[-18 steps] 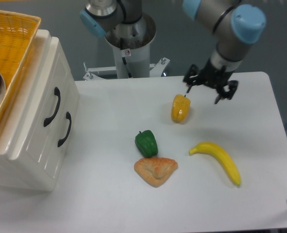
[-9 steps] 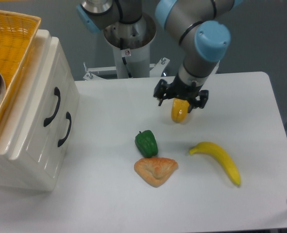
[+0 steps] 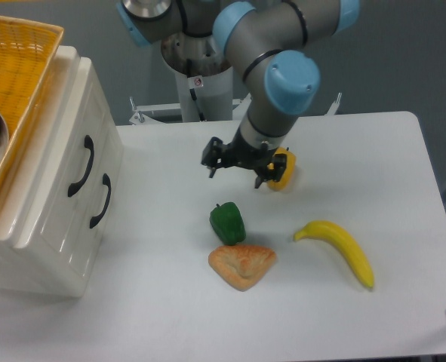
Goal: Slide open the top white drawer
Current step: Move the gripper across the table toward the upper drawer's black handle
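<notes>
One glossy cream-white top drawer [image 3: 73, 151] with its curved black handle [image 3: 80, 166] sits shut at our left. Farther back, the black two-finger gripper [image 3: 238, 167], spread and empty, has swung leftward past the yellow pepper [image 3: 284, 167], so the approach is under way.

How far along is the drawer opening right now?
Nothing looks done: the top white drawer sits flush and closed. In hand: the claw is open and empty above the table, beside the yellow pepper, apart from the cabinet. Left: reach the drawer's black handle, grip it, pull.
</notes>
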You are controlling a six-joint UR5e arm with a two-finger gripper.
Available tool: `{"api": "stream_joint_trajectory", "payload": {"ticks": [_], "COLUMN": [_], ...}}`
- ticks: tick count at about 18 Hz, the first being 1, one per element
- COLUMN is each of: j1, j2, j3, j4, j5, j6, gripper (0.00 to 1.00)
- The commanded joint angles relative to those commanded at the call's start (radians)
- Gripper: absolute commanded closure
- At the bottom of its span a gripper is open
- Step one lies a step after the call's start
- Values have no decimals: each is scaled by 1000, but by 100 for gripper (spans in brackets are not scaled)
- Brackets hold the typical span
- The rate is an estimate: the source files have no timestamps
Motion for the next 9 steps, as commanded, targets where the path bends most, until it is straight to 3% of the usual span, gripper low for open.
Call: {"api": "stream_joint_trajectory", "payload": {"ticks": [4, 9], "j1": [-78, -109], "j2": [3, 11], "j3": [2, 2], "j4": [-5, -17], "j5": [-2, -23], "j6": [-104, -177], "gripper": [0, 0]}}
